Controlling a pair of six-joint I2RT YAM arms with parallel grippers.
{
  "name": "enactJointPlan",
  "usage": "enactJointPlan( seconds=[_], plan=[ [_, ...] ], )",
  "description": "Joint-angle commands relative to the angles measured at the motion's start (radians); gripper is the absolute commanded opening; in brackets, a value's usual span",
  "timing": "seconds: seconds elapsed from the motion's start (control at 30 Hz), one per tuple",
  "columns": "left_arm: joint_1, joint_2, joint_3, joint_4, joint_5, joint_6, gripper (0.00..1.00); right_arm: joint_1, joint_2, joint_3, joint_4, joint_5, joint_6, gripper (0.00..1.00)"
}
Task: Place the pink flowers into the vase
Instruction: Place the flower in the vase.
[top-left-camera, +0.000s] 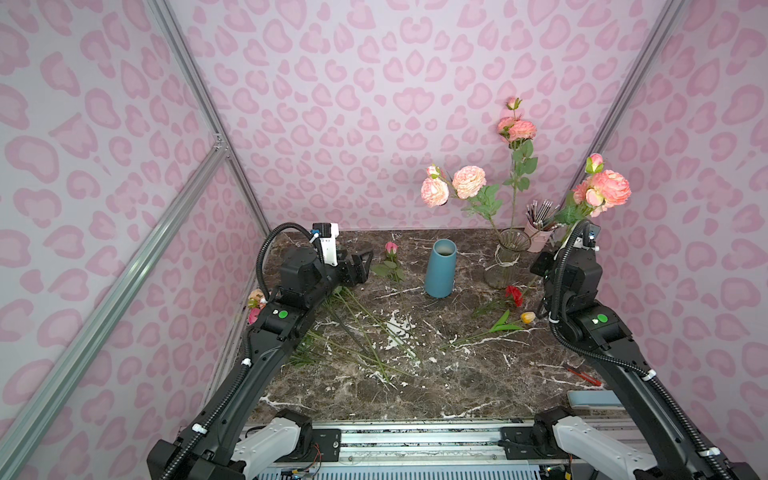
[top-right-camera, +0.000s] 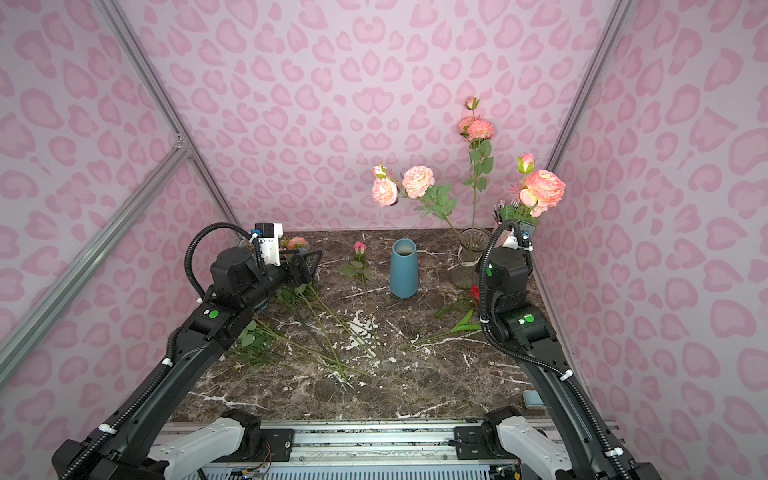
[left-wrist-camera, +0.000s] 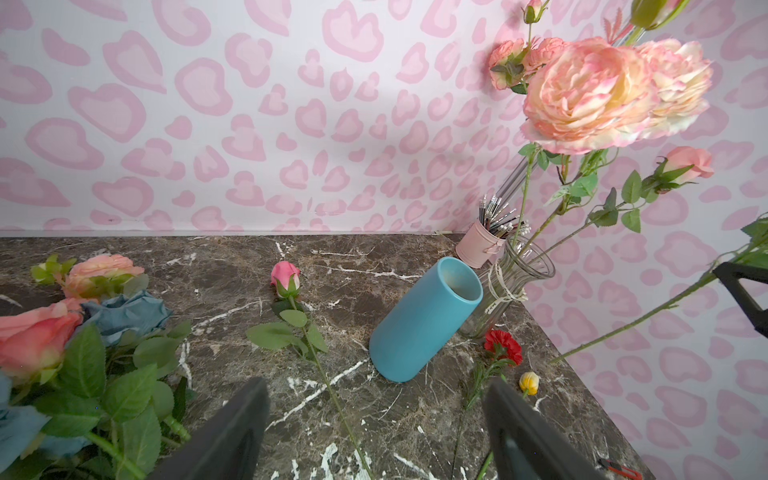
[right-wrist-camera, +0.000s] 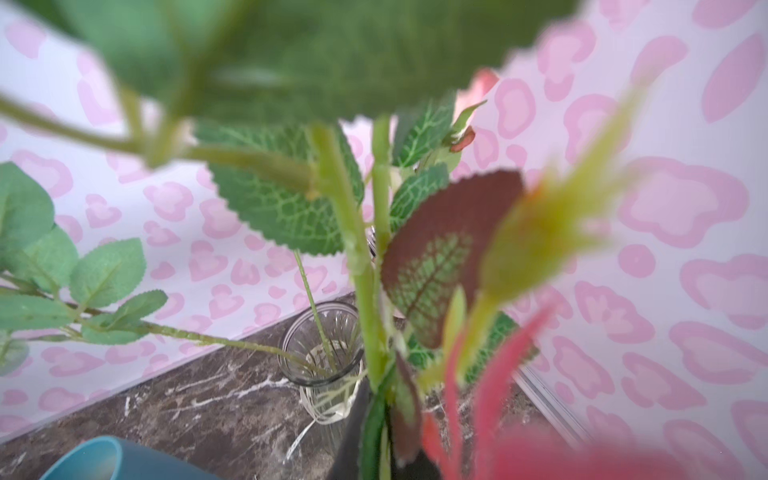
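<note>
Right claw (right-wrist-camera: 380, 449) clamped on stem of pink flower (top-left-camera: 609, 189), held up near glass vase (top-left-camera: 509, 257). Left claw (left-wrist-camera: 374, 436) spread wide, holding nothing, above bench (top-left-camera: 457, 374).

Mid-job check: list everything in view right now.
glass vase: one, clear, back right.
pink flowers: two stems, standing in glass vase.
held pink stem: one, salmon, right of glass vase.
blue vase: one, teal, upright, back centre.
pink rosebud: one, lying left of blue vase.
flower pile: several pink, some dusty blue, far left.
red bloom: one, lying before glass vase.
yellow tulip: one, beside red bloom.
pen cup: one, pink, back right corner.
red tool: one, front right.
left gripper: jaws open, beside flower pile.
right gripper: jaws shut on held pink stem.
</note>
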Motion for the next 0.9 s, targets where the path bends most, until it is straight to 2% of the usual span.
enactJointPlan(
  seconds=[0.0, 0.4, 0.87],
  plan=[
    [0.004, 0.011, 0.002, 0.022, 0.004, 0.010, 0.84, -0.004, -0.019, -0.010, 0.189, -0.001, -0.035, 0.00],
    [0.012, 0.019, -0.004, 0.026, 0.012, 0.008, 0.84, -0.007, 0.035, 0.133, 0.372, -0.033, -0.141, 0.00],
    [0.019, 0.026, -0.005, 0.028, 0.017, 0.007, 0.84, -0.010, 0.148, 0.160, 0.475, -0.072, -0.170, 0.00]
  ],
)
